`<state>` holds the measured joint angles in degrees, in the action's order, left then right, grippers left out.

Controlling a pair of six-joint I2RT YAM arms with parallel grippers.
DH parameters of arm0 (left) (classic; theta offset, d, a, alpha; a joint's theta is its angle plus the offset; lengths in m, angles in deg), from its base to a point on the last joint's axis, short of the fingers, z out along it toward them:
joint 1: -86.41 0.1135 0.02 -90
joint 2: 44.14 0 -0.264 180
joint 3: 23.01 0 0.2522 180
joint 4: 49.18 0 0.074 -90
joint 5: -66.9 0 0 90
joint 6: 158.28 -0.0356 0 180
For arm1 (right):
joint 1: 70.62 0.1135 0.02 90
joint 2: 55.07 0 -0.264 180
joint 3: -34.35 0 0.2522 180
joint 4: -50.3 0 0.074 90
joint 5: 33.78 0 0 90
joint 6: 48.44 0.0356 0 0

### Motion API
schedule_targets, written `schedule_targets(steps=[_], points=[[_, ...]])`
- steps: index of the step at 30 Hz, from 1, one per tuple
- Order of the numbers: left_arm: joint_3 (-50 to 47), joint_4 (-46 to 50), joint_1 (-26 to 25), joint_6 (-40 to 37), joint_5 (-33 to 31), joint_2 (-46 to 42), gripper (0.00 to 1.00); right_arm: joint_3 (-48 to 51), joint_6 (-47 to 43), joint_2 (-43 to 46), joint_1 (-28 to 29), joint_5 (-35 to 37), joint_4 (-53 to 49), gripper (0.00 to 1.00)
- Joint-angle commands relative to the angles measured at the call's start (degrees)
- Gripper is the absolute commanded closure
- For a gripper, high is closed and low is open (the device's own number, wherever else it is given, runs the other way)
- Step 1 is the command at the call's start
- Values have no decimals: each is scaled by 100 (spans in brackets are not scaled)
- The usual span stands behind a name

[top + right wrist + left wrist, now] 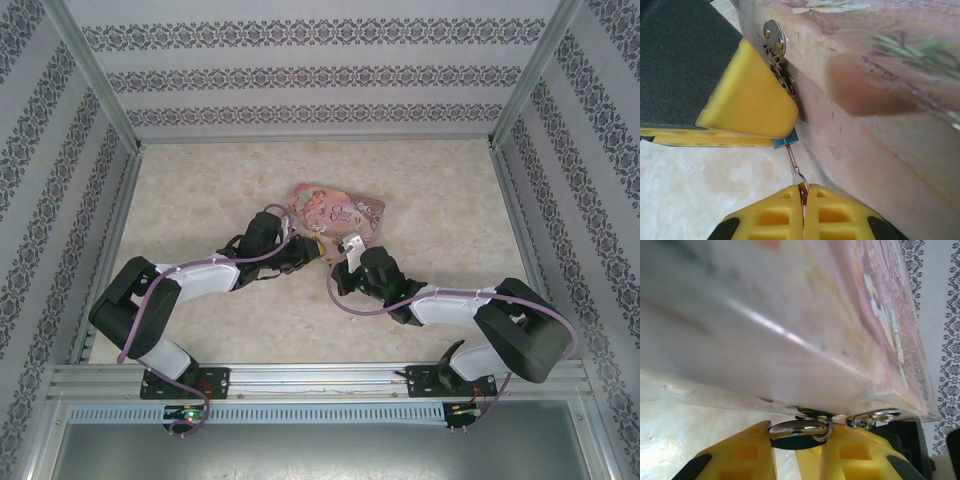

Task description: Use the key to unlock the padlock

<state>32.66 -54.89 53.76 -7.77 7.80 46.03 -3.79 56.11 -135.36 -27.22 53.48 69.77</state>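
Beside the tin (880, 100), left claw (799, 440) pinches padlock (785, 143); right claw (803, 197) pinches key (794, 162) touching it.

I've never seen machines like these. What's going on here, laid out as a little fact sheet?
Setting: pink tin lying on a pale table
Padlock: small and blue, tucked against the tin's side, mostly hidden
Left jaws: closed around the padlock
Key: thin silvery sliver, its tip reaching the padlock
Right jaws: shut on the key
Lock opened: cannot tell
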Motion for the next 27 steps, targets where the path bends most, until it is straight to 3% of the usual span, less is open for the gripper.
schedule_targets(steps=[1, 20, 27], points=[[194, -58, -128, 26, 337, -92, 92, -245, -127, -80, -7, 177, 471, 100], [256, 236, -137, -30, 439, -180, 92, -593, -733, -255, -70, -20, 798, 100], [221, 303, -146, -35, 426, -232, 92, -834, -563, -357, -105, -382, 883, 100]])
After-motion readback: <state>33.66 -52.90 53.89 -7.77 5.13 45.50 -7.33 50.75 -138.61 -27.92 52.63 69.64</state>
